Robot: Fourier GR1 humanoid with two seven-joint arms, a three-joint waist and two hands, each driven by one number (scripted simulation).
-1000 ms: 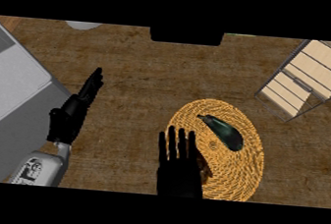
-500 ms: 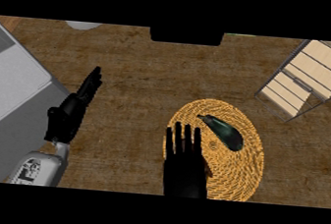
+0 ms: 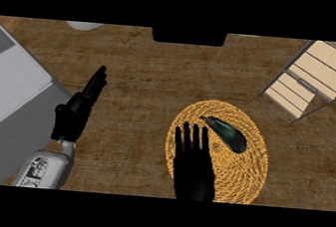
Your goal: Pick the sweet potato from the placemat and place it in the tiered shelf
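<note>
Right hand flat and open over the woven round placemat, fingers straight and slightly spread, holding nothing. Eggplant, dark and elongated, lies on the placemat just beyond and to the right of those fingertips, slanted, not touched as far as can be seen. Tiered shelf, light wood slats in a wire frame, sits on the bench well beyond and right of the right fingers, apart from the placemat. Left hand rests open at the left, fingers straight and together, edge-on, clamped on nothing. Grey slab lies just left of it. Pale round object at top edge, far beyond the left fingers, mostly cut off.
</note>
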